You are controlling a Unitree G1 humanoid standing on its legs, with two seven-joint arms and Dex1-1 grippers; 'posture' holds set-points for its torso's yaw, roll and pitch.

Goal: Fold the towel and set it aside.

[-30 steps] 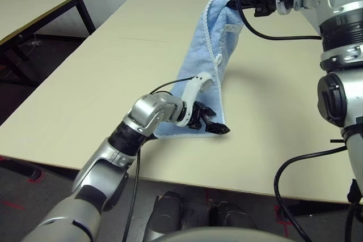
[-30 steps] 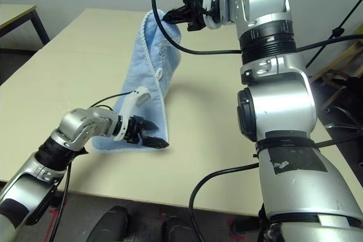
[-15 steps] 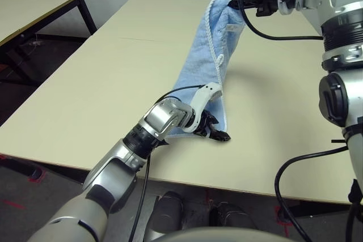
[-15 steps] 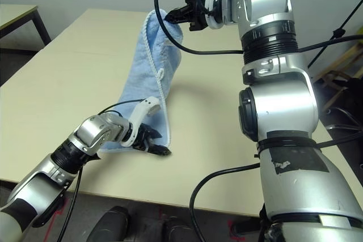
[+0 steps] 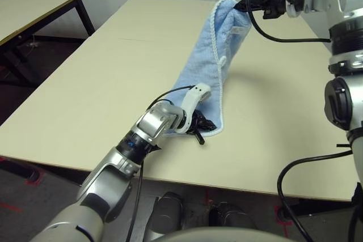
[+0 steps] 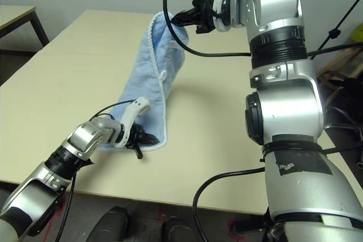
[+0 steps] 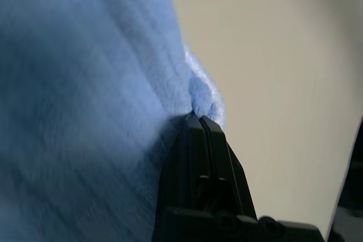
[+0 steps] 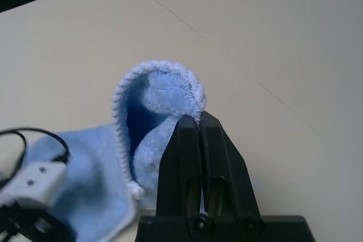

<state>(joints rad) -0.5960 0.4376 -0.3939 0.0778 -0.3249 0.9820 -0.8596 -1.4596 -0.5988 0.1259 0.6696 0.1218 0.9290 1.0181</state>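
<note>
The light blue towel (image 5: 207, 63) is stretched in a long folded band across the table (image 5: 85, 83), its far end lifted and its near end lying flat. My right gripper (image 5: 245, 5) is shut on the raised far corner, where the white-stitched edge curls over the fingertips (image 8: 195, 126). My left gripper (image 5: 199, 127) sits low at the near end, and its black fingers (image 7: 198, 157) are shut on the towel's rim (image 7: 201, 97). A white cord with a knot (image 5: 220, 59) runs down the towel's right edge.
The table's front edge runs just below my left gripper. A second table (image 5: 34, 4) stands apart at the far left across a dark floor gap. Black cables (image 5: 295, 168) hang beside my right arm (image 5: 346, 94).
My left gripper's fingers, spread near the towel's near right corner before, have drawn back and shut on its edge. My right gripper has shifted a little to the right with the raised corner.
</note>
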